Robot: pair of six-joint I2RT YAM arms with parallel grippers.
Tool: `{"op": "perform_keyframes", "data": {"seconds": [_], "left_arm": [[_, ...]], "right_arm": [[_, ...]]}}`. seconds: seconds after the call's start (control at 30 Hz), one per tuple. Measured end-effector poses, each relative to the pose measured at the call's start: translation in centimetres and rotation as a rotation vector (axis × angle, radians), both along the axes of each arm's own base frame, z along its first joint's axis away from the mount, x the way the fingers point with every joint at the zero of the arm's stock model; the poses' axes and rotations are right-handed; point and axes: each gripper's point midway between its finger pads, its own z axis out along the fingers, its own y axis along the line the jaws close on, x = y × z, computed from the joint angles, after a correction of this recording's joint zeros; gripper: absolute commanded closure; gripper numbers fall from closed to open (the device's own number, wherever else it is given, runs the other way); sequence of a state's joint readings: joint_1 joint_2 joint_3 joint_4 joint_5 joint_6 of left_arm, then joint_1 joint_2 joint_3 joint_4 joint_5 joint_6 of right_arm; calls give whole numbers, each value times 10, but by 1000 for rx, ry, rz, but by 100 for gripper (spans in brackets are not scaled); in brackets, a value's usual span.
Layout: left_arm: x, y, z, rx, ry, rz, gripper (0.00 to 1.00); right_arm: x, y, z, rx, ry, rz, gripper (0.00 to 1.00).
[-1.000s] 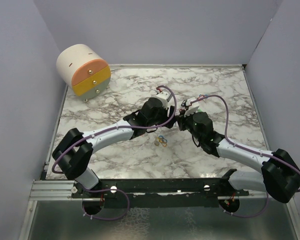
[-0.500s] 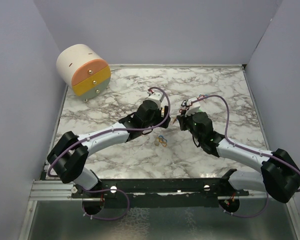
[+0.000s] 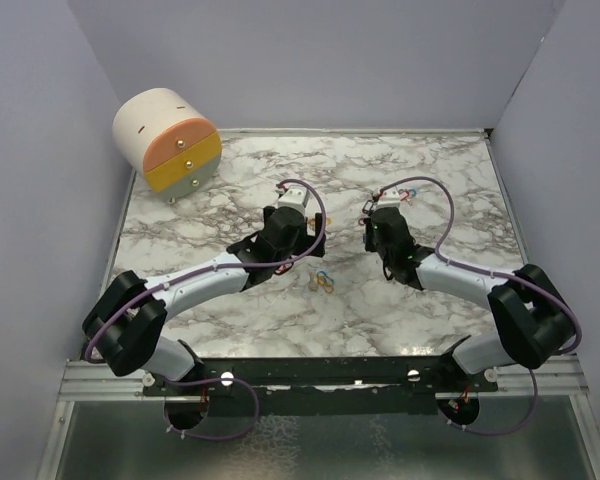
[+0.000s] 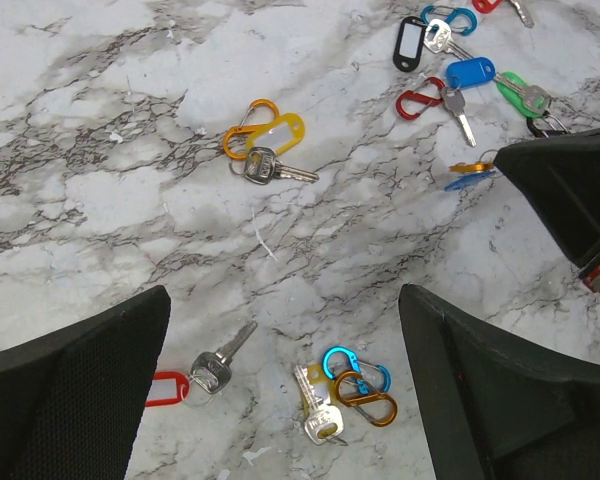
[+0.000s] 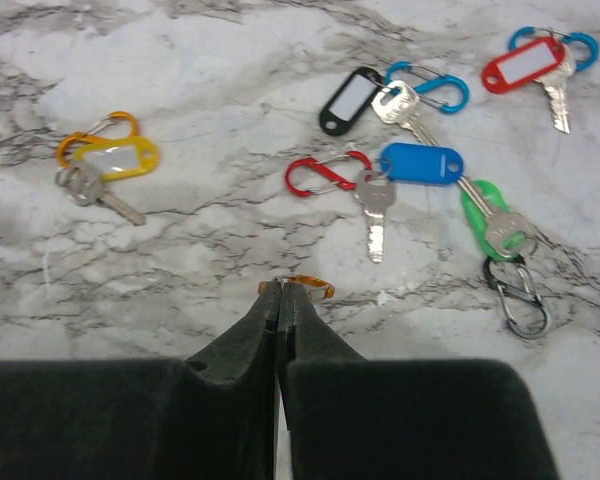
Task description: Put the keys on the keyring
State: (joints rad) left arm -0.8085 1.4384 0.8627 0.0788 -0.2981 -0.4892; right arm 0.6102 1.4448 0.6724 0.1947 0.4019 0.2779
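Drawn back to its own side, the left claw point(image 4: 285, 310) now hangs apart from the right claw point(image 5: 280, 292), where a second ago the two met over mid-counter; its jaws have spread to their widest and grip nothing. Right below it lie a yellow-tagged key point(image 4: 318, 412) hooked to two small clips point(image 4: 358, 385) and a red-tagged key point(image 4: 212, 368), and farther out a yellow-tagged key point(image 4: 270, 150). The right claw is pressed fully together, pinching the edge of an orange clip point(image 5: 315, 288) at its tips. Beyond it the rest of the keys point(image 5: 420, 165) lie scattered flat on the marble counter point(image 5: 200, 60): black, blue, green and red tags, some joined to red, blue or dark clips. A drum-shaped drawer box point(image 3: 168, 140) stands at the counter's far left corner, well apart from both arms.
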Motion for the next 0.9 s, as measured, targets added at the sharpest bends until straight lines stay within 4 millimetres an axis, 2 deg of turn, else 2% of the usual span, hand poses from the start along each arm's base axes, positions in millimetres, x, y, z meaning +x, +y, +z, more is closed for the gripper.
{"op": "perform_keyframes", "data": {"seconds": [0.13, 0.17, 0.23, 0.27, 0.3, 0.33, 0.47, 0.63, 0.77, 0.9], "left_arm": [[-1, 5, -1, -1, 0, 16, 1], [-1, 6, 0, -4, 0, 18, 1], [-1, 6, 0, -5, -1, 22, 1], [-1, 6, 0, -5, 0, 24, 1], [-1, 6, 0, -6, 0, 25, 1], [0, 6, 0, -6, -1, 26, 1], [0, 6, 0, -9, 1, 28, 1], [0, 7, 0, -10, 0, 35, 1], [1, 8, -1, -10, -1, 45, 1], [0, 13, -7, -1, 9, 56, 1]], "right_arm": [[6, -26, -6, 2, 30, -88, 99], [7, -31, -8, 2, 36, -108, 95], [7, -44, -12, 1, 54, -153, 64], [7, -49, -13, 2, 62, -176, 53], [6, -53, -15, 2, 69, -197, 45], [5, -56, -16, -1, 75, -213, 41], [2, -59, -14, 1, 78, -232, 38], [1, -53, 5, 39, 26, -181, 36], [2, -36, 15, 73, 2, -85, 36], [-4, -10, 5, 76, 37, 39, 36]]}}
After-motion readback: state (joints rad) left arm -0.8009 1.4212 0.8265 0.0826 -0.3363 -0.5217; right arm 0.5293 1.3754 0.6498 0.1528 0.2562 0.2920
